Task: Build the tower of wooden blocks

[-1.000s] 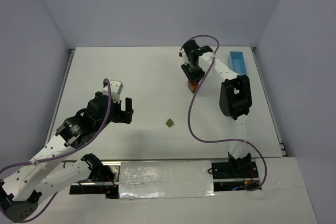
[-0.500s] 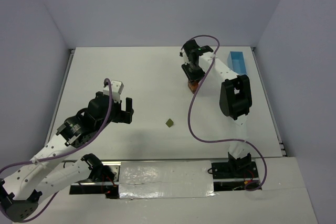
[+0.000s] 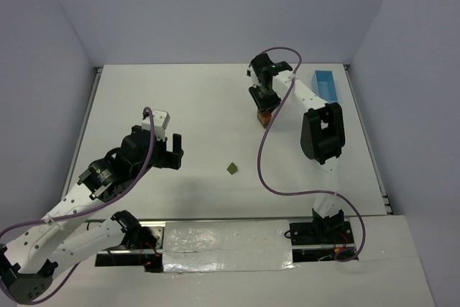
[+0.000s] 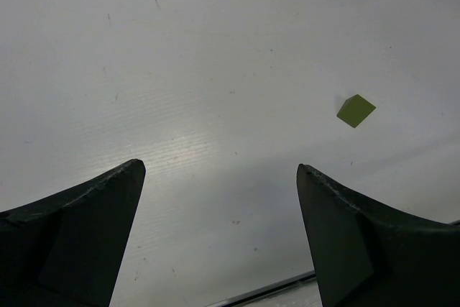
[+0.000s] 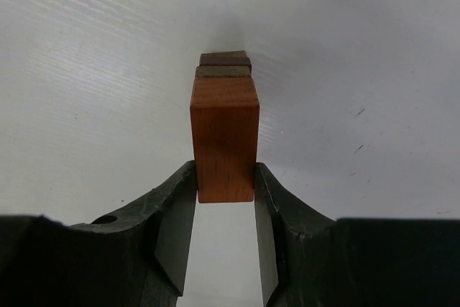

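Tower (image 3: 264,116) of small wooden blocks stands far back on the white surface (image 3: 180,98), right of centre. The right end effector (image 5: 224,174) pinches the orange block (image 5: 224,131) on top of it. The left end effector (image 4: 219,169) hangs spread wide, with a green block (image 4: 356,111) lying loose nearby.

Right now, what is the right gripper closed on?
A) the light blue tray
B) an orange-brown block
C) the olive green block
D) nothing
B: in the right wrist view, both fingers of the right gripper press against the sides of the orange-brown block, while the olive green block lies loose on the table.
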Robot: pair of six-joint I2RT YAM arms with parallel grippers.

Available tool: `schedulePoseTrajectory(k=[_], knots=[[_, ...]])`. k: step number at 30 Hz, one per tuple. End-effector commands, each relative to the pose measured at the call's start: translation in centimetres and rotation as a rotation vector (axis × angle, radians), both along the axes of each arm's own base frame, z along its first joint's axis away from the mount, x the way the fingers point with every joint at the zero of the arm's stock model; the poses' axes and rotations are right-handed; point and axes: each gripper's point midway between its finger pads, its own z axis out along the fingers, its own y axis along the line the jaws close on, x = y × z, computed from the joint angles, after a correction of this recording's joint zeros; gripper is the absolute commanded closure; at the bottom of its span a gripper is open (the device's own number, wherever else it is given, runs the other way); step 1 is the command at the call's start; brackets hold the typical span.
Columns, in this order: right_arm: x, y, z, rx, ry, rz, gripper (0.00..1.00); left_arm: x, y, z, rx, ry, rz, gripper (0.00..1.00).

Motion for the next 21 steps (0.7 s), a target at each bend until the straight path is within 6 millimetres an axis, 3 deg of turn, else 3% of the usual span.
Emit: schedulePoseTrajectory(k=[1, 21], knots=[[0.6, 0.1, 2.2, 0.027, -0.048, -0.014, 0.65, 0.4, -0.3, 0.6, -0.006, -0.03, -0.017, 0.0], [0.2, -0.3, 0.6, 0.009, -0.013, -0.021, 0.61, 0.3, -0.4, 0.6, -0.007, -0.028, -0.023, 0.0]])
